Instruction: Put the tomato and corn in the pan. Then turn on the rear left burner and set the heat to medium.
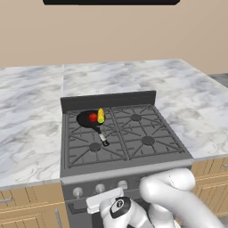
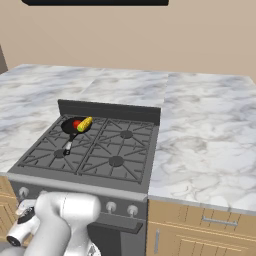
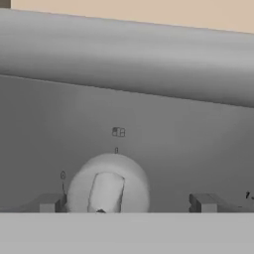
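A: How far along is the robot?

B: The first half looks done. The tomato [image 1: 92, 117], a smooth red ball, and the corn [image 1: 101, 116], a bumpy yellow cob, lie touching inside the pan [image 1: 87, 120], a round black skillet on the rear left burner [image 1: 88, 121], at about ten o'clock on the stove.

A: And the heat?

B: Probably not yet set. The pincer [image 3: 126, 203] has its tips well apart, one either side of a pale rounded knob [image 3: 108, 184] on the flat grey stove front [image 3: 163, 149].

A: Anything else?

B: Veined marble tabletop [image 1: 31, 116] flanks the dark ridged grates.
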